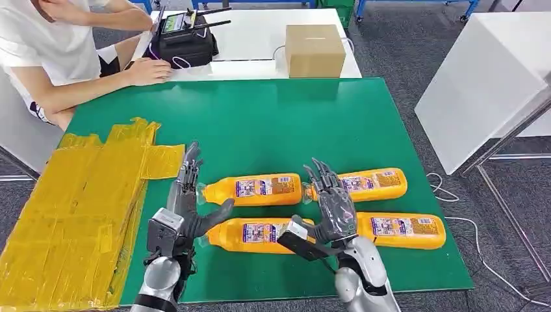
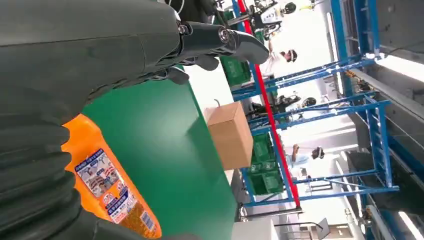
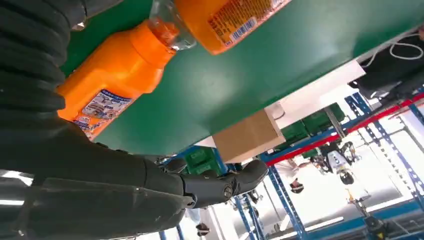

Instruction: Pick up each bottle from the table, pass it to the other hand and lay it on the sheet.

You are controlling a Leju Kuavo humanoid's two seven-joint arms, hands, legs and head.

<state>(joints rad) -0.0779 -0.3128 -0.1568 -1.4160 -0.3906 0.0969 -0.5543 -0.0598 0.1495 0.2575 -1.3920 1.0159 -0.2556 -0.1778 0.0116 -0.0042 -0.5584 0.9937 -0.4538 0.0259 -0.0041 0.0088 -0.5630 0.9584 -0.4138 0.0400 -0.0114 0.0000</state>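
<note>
Four orange plastic juice bottles with printed labels are lying on their sides on the green table mat (image 1: 273,123), arranged two by two: far-left bottle (image 1: 253,189), far-right bottle (image 1: 373,184), near-left bottle (image 1: 250,234) and near-right bottle (image 1: 399,230). You are seeing the left hand (image 1: 188,201) hovering just beside the cap ends of the two left bottles, its fingers spread and pointing away from the robot, thumb angled toward the near-left bottle — it is holding nothing. The right hand (image 1: 333,205) is hanging above the gap between the left and right pairs, fingers fanned apart over the neck of the far-right bottle, likewise gripping nothing. The crumpled yellow plastic sheet (image 1: 78,208) is lying along the table's left side, with no bottle on it. Beyond the mat, a brown cardboard box (image 1: 314,50) is standing on a white table (image 1: 253,39), near a black controller with antennas (image 1: 185,36) — a seated person's hand (image 1: 148,70) is resting beside it.
</note>
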